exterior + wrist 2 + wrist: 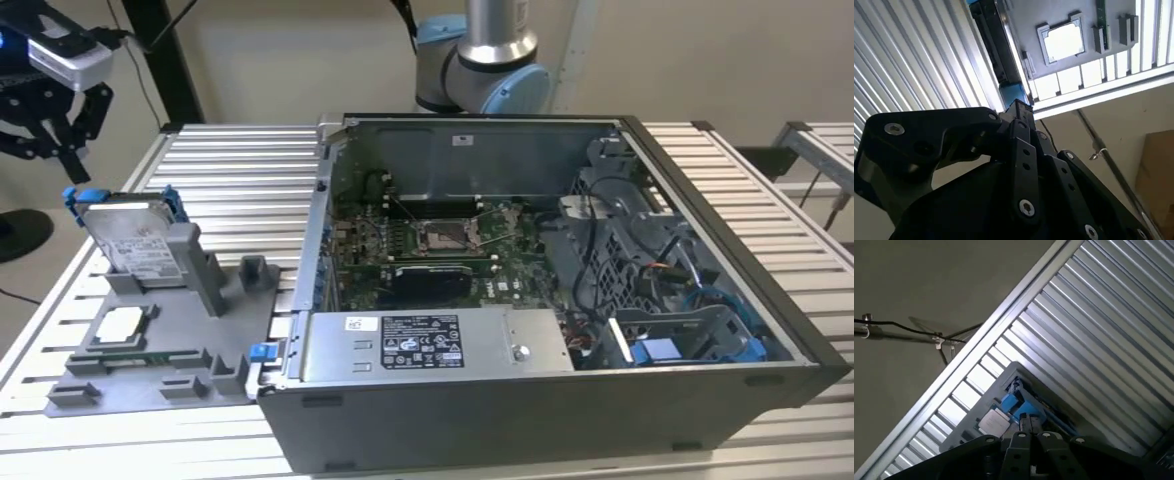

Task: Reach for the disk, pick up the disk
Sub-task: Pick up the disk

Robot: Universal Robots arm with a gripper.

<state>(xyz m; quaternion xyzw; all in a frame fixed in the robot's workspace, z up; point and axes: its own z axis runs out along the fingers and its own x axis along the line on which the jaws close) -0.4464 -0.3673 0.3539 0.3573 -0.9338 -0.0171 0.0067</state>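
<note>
Just below the jaws, standing on edge in a grey holder: the disk, blue-framed top edge nearest. Likely hazard: coming down off-centre, catching that frame with one fingertip and jamming or tipping the disk instead of straddling it. Gripper poised above, pointing straight down, jaws shut, gripping nothing.

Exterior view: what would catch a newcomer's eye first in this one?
The big open computer case dominates the middle and the exterior view's right, its circuit board laid bare. At the exterior view's left, the disk stands on edge in a grey holder, with a blue frame around it. The black hand hangs right above the disk's top corner.
</note>
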